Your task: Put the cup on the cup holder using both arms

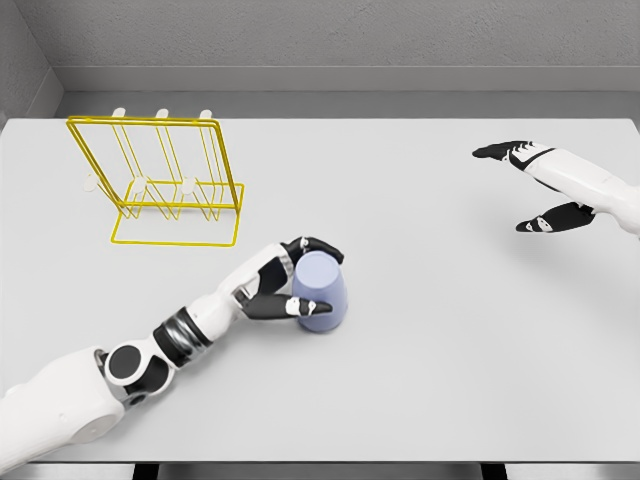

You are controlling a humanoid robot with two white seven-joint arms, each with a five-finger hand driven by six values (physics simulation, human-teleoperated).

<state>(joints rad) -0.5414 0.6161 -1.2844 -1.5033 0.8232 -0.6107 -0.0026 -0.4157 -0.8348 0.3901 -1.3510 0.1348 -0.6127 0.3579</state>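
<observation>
A pale blue cup (322, 292) stands upside down on the white table (420, 360), a little left of centre. My left hand (300, 278) wraps it from the left, fingers curled over its far side and thumb against its near side. The yellow wire cup holder (158, 180) with white-tipped pegs stands at the back left, well apart from the cup. At the far right my right hand (528, 188) hovers over the table, fingers spread and holding nothing.
A grey wall runs behind the table's far edge. The left arm (150, 355) lies across the front left of the table.
</observation>
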